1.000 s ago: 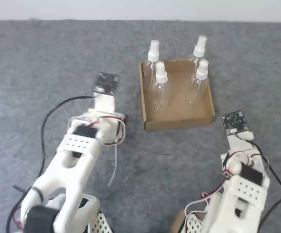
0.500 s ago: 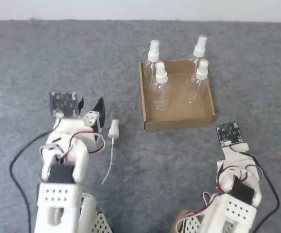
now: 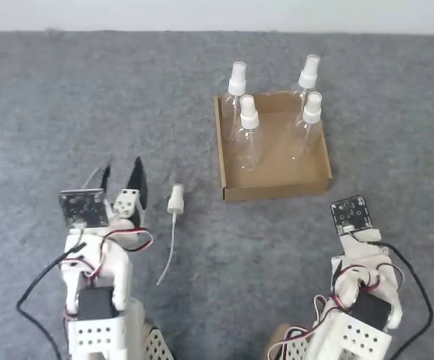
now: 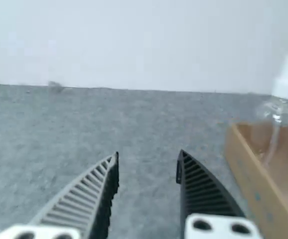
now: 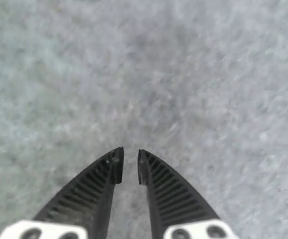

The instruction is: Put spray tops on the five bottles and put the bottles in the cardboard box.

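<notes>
Grey carpet (image 3: pixel 44 97) runs under everything you are working on. Closest in, your right gripper (image 5: pixel 130 157) points down at bare carpet. Its jaws are drawn almost together, with only a thin slit between them and nothing in it. A little farther out on the other side, your left gripper (image 3: pixel 121 166) has its jaws about half open and empty, aimed level over the carpet toward the white wall (image 4: pixel 144 40). Just beside it, on the box side, a loose spray top (image 3: pixel 176 199) lies on the carpet, its thin tube trailing back toward the arms. Beyond that sits the cardboard box (image 3: pixel 277 186). The near pair of bottles (image 3: pixel 247 139) stands upright inside it, both capped. The far pair of bottles (image 3: pixel 308 75), also capped, stands at the far wall of the box; you cannot tell whether they are inside it or just behind.
</notes>
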